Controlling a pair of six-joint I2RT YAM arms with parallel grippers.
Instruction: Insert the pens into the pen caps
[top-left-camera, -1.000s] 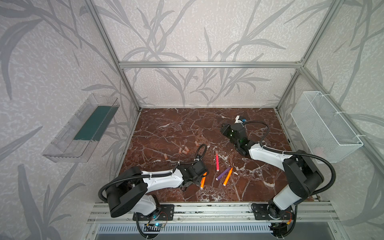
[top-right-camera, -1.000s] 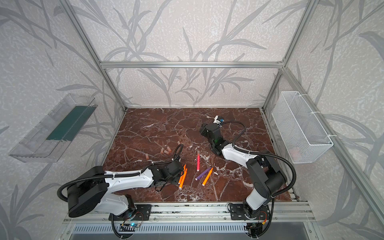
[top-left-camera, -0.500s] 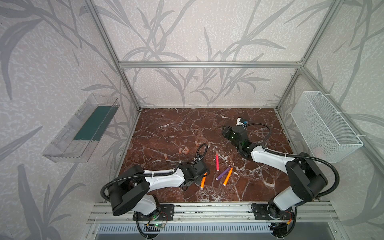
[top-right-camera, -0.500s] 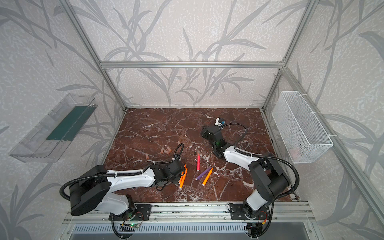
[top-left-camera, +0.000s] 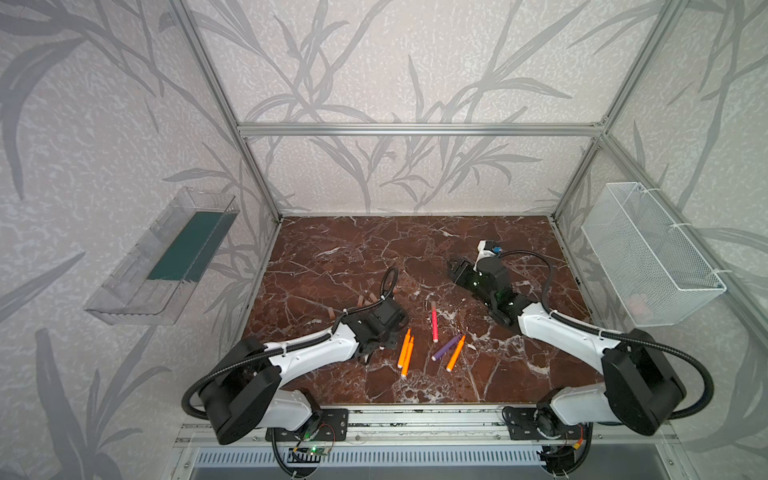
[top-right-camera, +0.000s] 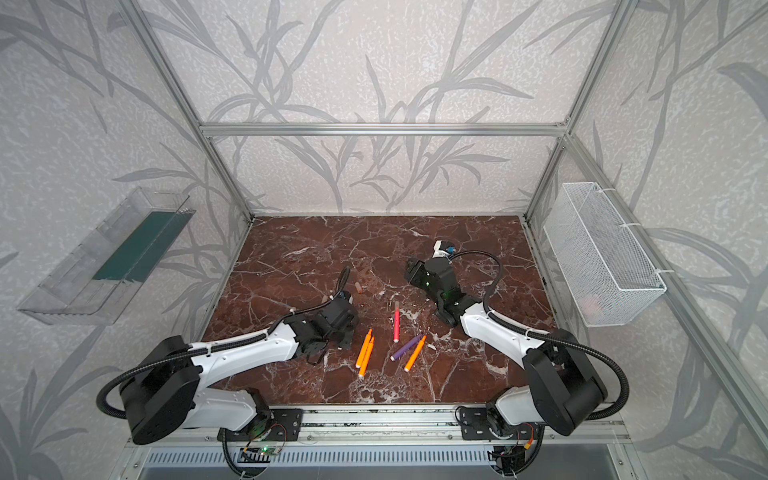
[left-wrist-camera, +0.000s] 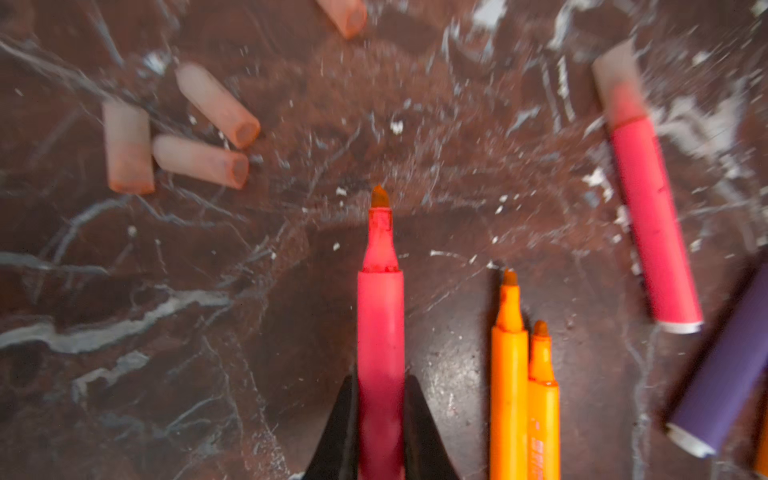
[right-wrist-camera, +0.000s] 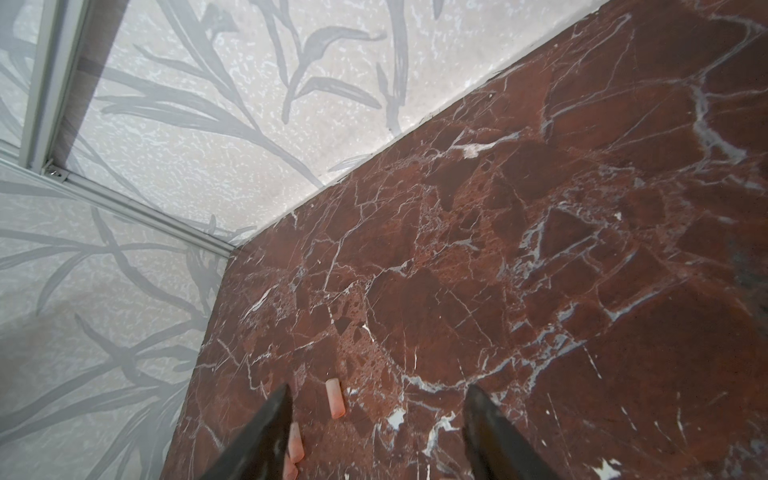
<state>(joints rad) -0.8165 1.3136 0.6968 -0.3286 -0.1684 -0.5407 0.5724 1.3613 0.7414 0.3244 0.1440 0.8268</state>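
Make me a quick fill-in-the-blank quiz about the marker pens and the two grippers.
The left gripper is shut on a slim pink-red marker pen that has no ____.
The right gripper, jaws ____, holds nothing.
On the red marble tabletop lie ____ orange marker pens.
Missing words: cap; open; three.

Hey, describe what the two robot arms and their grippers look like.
The left arm and right arm both have white link shells between rounded black joint housings, with black ribbed cable hoses looping alongside. The left gripper and right gripper have black, tapered, pointed fingers.
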